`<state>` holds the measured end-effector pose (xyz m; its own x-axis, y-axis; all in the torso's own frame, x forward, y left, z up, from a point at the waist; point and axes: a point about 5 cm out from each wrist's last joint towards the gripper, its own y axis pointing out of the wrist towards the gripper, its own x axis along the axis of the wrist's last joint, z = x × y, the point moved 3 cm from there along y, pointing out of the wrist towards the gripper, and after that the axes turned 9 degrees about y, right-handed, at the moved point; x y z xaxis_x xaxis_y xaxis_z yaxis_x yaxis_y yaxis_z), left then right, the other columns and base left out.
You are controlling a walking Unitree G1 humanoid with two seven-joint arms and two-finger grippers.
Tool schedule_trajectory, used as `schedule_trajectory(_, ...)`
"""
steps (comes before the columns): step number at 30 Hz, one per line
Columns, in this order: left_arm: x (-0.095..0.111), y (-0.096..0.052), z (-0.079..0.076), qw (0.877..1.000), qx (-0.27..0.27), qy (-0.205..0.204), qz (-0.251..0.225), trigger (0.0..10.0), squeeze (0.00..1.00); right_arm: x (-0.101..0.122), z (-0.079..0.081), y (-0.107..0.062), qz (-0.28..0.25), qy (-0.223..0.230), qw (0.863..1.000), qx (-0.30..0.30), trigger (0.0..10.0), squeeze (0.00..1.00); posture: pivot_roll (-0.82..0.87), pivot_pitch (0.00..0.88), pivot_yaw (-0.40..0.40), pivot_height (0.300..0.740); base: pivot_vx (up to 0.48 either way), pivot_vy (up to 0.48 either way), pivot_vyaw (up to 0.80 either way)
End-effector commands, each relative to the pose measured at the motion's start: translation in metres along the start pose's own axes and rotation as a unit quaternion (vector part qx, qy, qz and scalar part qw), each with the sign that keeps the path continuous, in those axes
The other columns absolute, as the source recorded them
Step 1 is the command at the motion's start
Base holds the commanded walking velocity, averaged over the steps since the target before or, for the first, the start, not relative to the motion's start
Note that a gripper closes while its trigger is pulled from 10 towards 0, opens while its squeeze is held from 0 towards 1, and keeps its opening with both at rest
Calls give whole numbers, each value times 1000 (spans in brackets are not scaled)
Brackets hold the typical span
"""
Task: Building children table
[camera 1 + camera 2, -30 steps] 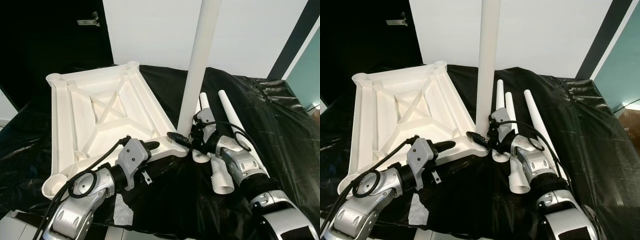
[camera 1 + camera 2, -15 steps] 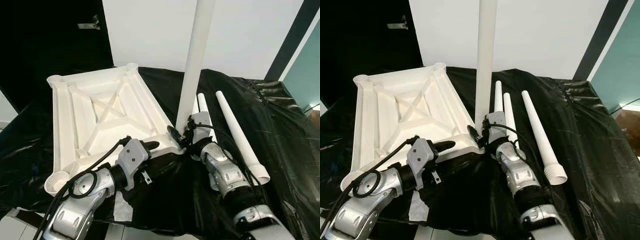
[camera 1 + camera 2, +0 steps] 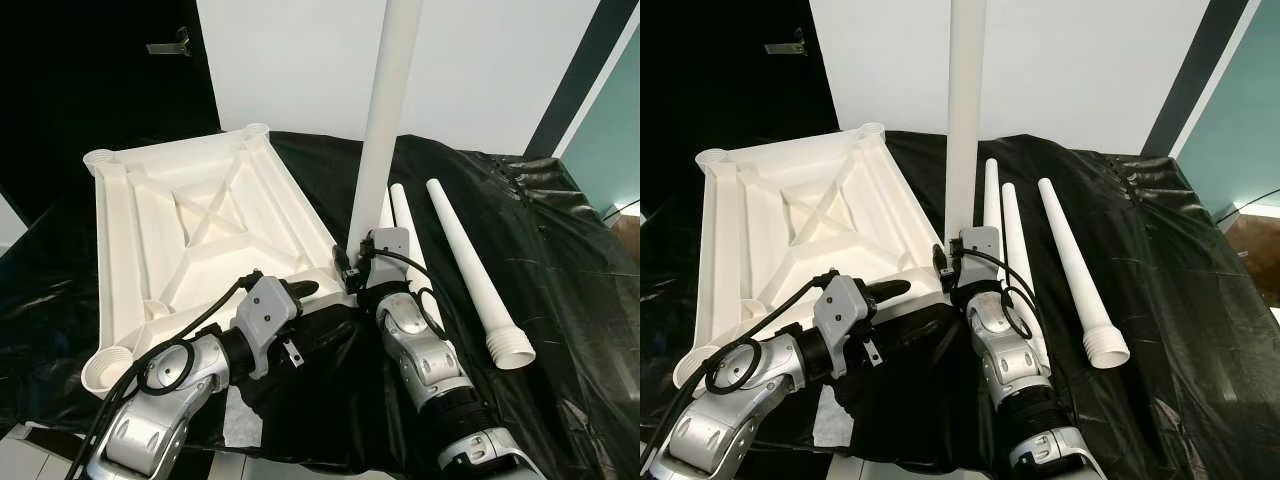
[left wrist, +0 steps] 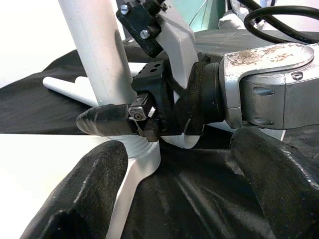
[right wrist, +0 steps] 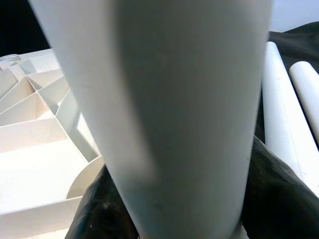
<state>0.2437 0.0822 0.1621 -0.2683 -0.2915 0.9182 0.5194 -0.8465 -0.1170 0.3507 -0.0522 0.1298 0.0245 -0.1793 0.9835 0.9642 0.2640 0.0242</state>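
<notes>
The white tabletop lies upside down on the black cloth, ribs facing up. A white leg stands upright in its near right corner socket. My right gripper is shut on this leg just above the socket; the right wrist view has the leg between the black fingers. My left gripper hovers open at the tabletop's near edge, just left of that corner. In the left wrist view its fingers spread wide before the socket and the right gripper.
Three loose white legs lie on the cloth right of the tabletop, the rightmost one ending in a ribbed collar. The black cloth covers the whole work surface. A white wall stands behind, a dark doorway at far left.
My right forearm has swung left toward the middle while its gripper stays on the upright leg's base. This uncovered the rightmost loose leg's ribbed end. The left arm stays put.
</notes>
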Motion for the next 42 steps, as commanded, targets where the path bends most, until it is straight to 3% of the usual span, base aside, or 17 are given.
schedule_trajectory(1, -2, -1, 2, 1000, 3, 3, 7, 10000, 0, -2, -3, -3, 4, 7, 1000, -2, 10000, 82, 78, 0, -44, 740, 0, 0, 0)
schedule_trajectory(2, -2, -1, 2, 1000, 3, 3, 7, 10000, 0, -2, -3, -3, 4, 7, 1000, -2, 10000, 82, 78, 0, -44, 740, 0, 0, 0)
schedule_trajectory(3, -2, -1, 2, 1000, 3, 2, 7, 10000, 0, -1, -3, -4, 2, 6, 1000, -2, 10000, 1000, 78, 0, -44, 740, 0, 0, 0)
schedule_trajectory(11, -2, 0, 4, 1000, 6, 4, 8, 10000, 0, 7, -14, -11, -9, -10, 998, 58, 10000, 1000, 77, 0, -41, 740, 0, 0, 0)
schedule_trajectory(15, -2, 0, 5, 1000, 8, 5, 8, 10000, 0, 12, -21, -16, 2, -22, 989, 146, 10000, 1000, 77, 0, -41, 740, 0, 0, 0)
schedule_trajectory(18, -2, 0, 5, 1000, 8, 5, 8, 10000, 0, 15, -22, -15, 1, -38, 984, 175, 10000, 1000, 75, 0, -40, 740, 0, 0, 0)
schedule_trajectory(19, -2, 0, 5, 1000, 9, 6, 8, 10000, 0, 16, -23, -14, 6, -45, 981, 188, 10000, 24, 77, 0, -42, 740, 0, 0, 0)
schedule_trajectory(23, -2, 0, 6, 1000, 10, 7, 7, 10000, 0, 20, -25, -11, 14, -51, 974, 220, 10000, 0, 78, 0, -44, 740, 0, 0, 0)
schedule_trajectory(30, -1, 2, 9, 1000, 13, 12, 5, 10000, 0, 20, -23, -3, 52, -97, 946, 306, 10000, 0, 89, 0, -48, 740, 0, 0, 0)
schedule_trajectory(31, 0, 2, 10, 1000, 14, 13, 5, 10000, 0, 17, -23, -2, 61, -105, 943, 310, 4863, 0, 93, 0, -49, 740, 0, 0, 0)
schedule_trajectory(34, 0, 1, 10, 1000, 14, 13, 5, 10000, 0, 15, -24, -2, 67, -110, 942, 311, 4863, 0, 95, 0, -50, 740, 0, 0, 0)
schedule_trajectory(35, 0, 1, 10, 1000, 16, 13, 5, 10000, 0, 13, -27, -2, 74, -110, 941, 310, 0, 0, 101, 0, -54, 740, 0, 0, 0)
schedule_trajectory(42, -1, -1, 11, 1000, 20, 15, 8, 10000, 0, 5, -32, -2, 85, -107, 944, 300, 0, 0, 109, 0, -61, 740, 0, 0, 0)
